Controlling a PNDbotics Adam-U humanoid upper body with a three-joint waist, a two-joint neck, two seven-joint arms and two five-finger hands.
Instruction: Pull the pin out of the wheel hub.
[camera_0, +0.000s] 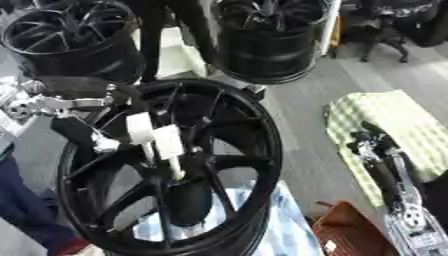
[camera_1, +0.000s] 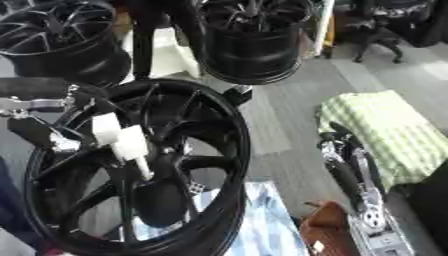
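A large black wheel hub lies flat on its barrel at the middle-left of the view, its open spoked face turned toward the camera. The robot's left arm comes in from the left side, and its left hand sits inside the ring of the hub, in front of the spokes. The dark fingers of that hand are spread apart beside a thin light-coloured pin that points down and slightly right toward the dark centre of the hub. The upper part of the pin is a white block in plain view; its lower end lies close to the centre cap, and whether it is touching there cannot be told.

Behind the hub, 2 more black wheels are set higher up: one at the upper left and one at the upper middle, both showing their barrels and spokes. Under the lower rim of the hub lies a pale blue and white cloth.

The right arm comes in along the right side, a black and silver limb running down toward the lower right corner. Whether the right hand is spread or closed cannot be told. Behind that arm is a yellow-green checked cloth on the grey floor. A reddish-brown bag sits near the lower right, just beside the arm. A dark blue sleeve shows at the lower left edge.
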